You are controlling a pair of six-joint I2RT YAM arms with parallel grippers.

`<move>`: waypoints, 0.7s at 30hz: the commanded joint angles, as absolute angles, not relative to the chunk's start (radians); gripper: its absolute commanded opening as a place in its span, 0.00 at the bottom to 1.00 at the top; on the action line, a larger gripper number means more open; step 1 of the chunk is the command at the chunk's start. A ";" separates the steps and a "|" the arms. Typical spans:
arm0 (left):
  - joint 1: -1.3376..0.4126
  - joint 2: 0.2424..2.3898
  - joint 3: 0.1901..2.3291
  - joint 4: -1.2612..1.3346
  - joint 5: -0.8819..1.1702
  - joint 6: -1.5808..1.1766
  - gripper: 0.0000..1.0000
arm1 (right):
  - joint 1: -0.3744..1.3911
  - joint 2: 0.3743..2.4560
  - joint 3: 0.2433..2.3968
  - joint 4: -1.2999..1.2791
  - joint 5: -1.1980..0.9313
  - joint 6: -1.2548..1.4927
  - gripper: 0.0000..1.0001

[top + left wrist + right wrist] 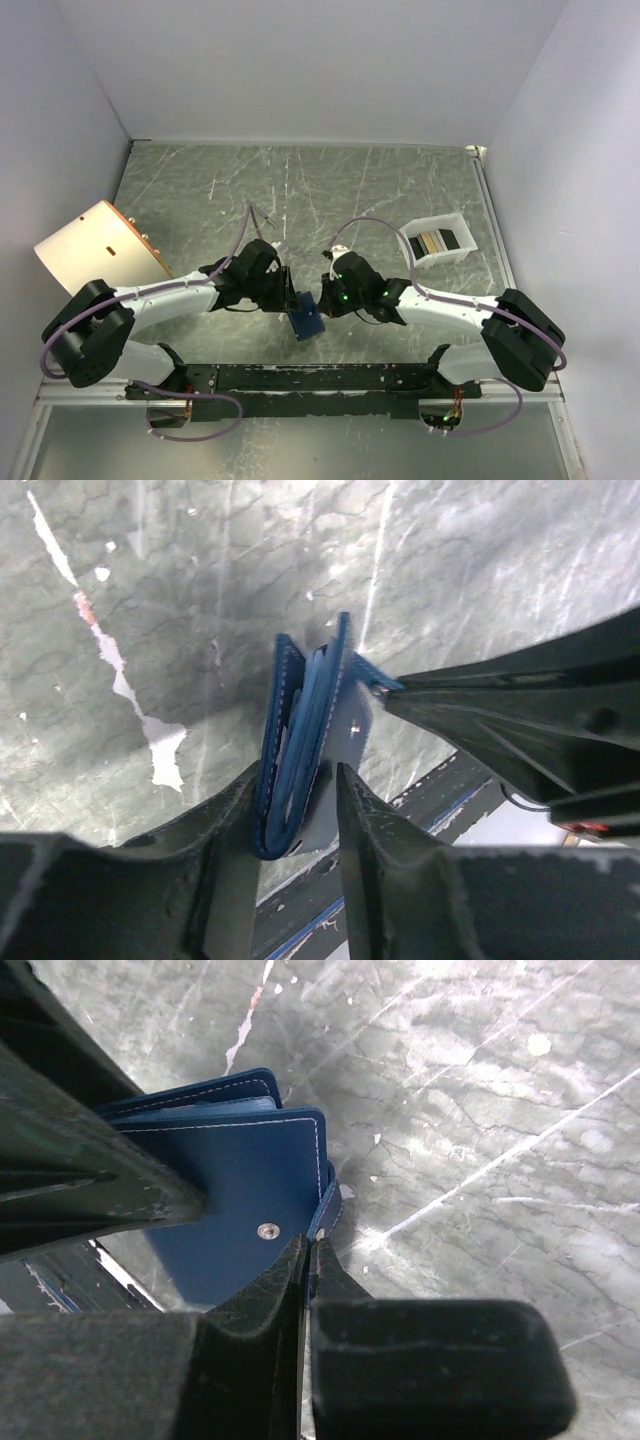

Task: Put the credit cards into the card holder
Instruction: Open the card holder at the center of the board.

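Note:
The dark blue card holder [307, 320] hangs above the table between both arms, partly unfolded. My right gripper [312, 1245] is shut on its thin snap tab beside the blue cover [230, 1190]. In the left wrist view the card holder [300, 730] is edge-on between my left gripper's [300, 772] fingers. Its folded blue edge rests against the left finger, and a paler flap leans toward the other finger, with the jaws parted. The right gripper's fingers [500, 710] reach in from the right. The credit cards [436, 242], dark and tan, lie in the white tray.
The white tray [455, 222] stands at the right, behind the right arm. A tan and white box [100, 250] leans at the left wall. White walls close three sides. The black base rail [320, 380] runs along the near edge.

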State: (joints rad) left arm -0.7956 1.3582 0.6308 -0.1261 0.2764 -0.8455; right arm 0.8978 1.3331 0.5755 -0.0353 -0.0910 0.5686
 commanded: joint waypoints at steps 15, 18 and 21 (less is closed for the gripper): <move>-0.796 1.162 0.805 -0.445 -0.096 -0.782 0.68 | 0.895 1.104 0.605 -0.042 -0.171 0.787 0.00; -0.796 1.120 0.776 -0.451 -0.095 -0.800 0.68 | 0.895 1.120 0.628 -0.035 -0.185 0.806 0.00; -0.796 1.092 0.750 -0.458 -0.091 -0.801 0.69 | 0.896 1.141 0.638 -0.028 -0.178 0.808 0.00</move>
